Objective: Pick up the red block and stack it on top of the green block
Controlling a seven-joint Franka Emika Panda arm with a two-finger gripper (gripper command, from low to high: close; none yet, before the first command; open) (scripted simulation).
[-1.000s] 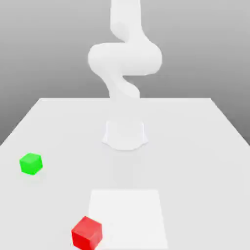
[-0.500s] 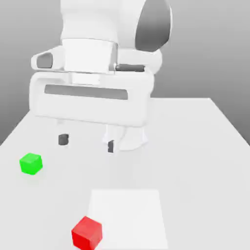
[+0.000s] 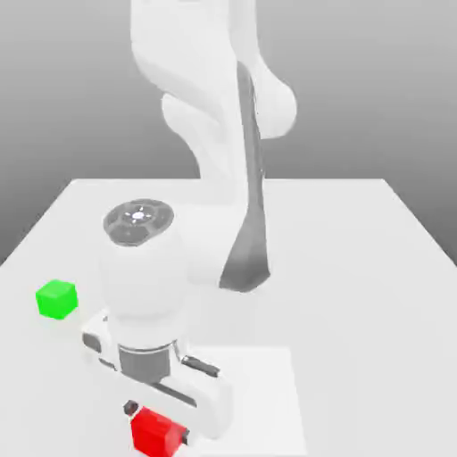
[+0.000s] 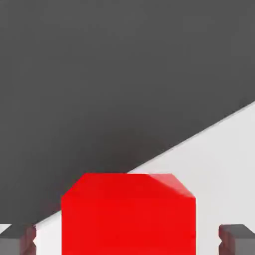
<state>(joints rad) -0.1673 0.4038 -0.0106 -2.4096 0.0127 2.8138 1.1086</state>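
One red block [image 3: 157, 432] seemingly between gripper [image 3: 157, 423] fingers

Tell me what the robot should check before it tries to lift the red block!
1. Gripper is down at the red block: ok.
2. Block sits between the two fingers: ok, one finger shows on each side in the hand view.
3. Fingers pressing on the block: not ok, gaps remain on both sides in the hand view.
4. Block rests flat on the table: ok.
5. Green block is free on top for stacking: ok, nothing lies on it.
6. Way across to the green block, on the exterior view's left: ok, nothing stands between the blocks.
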